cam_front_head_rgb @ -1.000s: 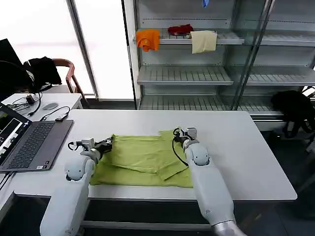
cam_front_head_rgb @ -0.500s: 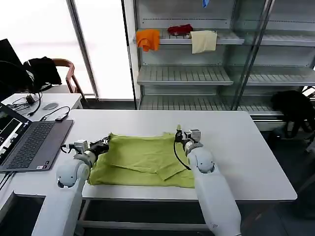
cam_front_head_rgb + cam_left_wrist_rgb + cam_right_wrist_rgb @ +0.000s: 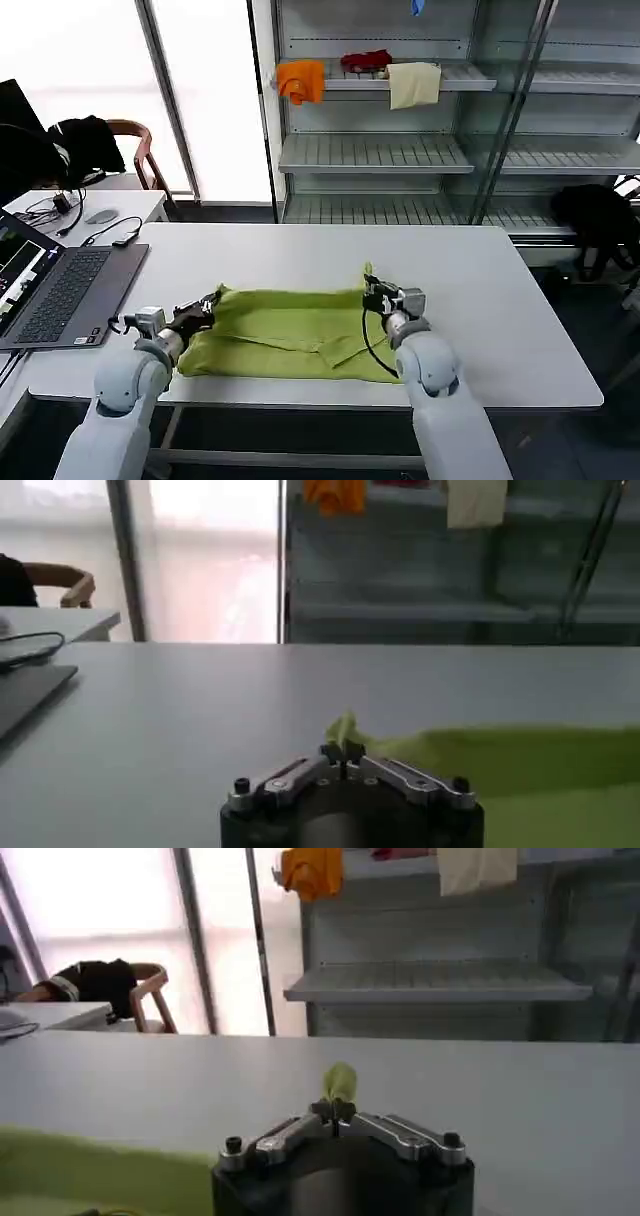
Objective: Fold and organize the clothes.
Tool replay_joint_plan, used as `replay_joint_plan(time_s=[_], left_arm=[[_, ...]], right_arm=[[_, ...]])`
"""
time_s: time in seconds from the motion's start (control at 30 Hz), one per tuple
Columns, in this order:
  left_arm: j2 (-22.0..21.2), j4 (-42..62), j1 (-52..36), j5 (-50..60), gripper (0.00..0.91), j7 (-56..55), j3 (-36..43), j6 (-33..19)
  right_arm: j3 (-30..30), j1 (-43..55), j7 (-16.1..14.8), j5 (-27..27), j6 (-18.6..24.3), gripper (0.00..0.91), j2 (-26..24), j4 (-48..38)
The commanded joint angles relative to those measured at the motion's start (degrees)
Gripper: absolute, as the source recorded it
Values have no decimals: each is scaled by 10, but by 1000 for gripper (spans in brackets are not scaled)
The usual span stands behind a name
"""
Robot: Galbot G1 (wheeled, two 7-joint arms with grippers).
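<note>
We see a lime yellow-green T-shirt (image 3: 290, 335) lying partly folded on the white table near its front edge, its two far corners lifted and pinched; any printed graphic seems hidden, probably turned under.

Desk (image 3: 300, 250) bare beyond T-shirt (image 3: 290, 330) up to far edge; bare right of right gripper (image 3: 372, 288) too. Laptop (image 3: 60, 295) blocks left side, near left gripper (image 3: 205, 305). Shelving (image 3: 400, 150) stands behind desk.
</note>
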Motion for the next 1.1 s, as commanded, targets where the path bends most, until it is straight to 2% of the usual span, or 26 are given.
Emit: replay_joint_plan(time_s=[0.03, 0.37, 0.9, 0.93, 0.97, 1.0, 1.1], left_arm=[[5, -56, 68, 26, 10, 14, -14, -9], [11, -71, 91, 43, 10, 24, -28, -17], [6, -50, 88, 90, 10, 23, -25, -23], [6, -51, 89, 91, 50, 23, -25, -23], [5, -51, 90, 91, 212, 23, -25, -24], [4, -52, 92, 92, 907, 23, -24, -25], [-1, -54, 95, 96, 907, 23, -22, -34]], right_arm=[[4, -100, -7, -1, 1, 0, -13, 87], [11, -137, -17, -14, 2, 0, -20, 121], [16, -175, -16, -82, 3, 0, -11, 133], [16, -176, -15, -88, 3, 0, -10, 132], [16, -177, -13, -90, 3, 383, -10, 132], [16, -176, -12, -100, 4, 907, -9, 129], [17, -175, -6, -126, 4, 907, -5, 124]])
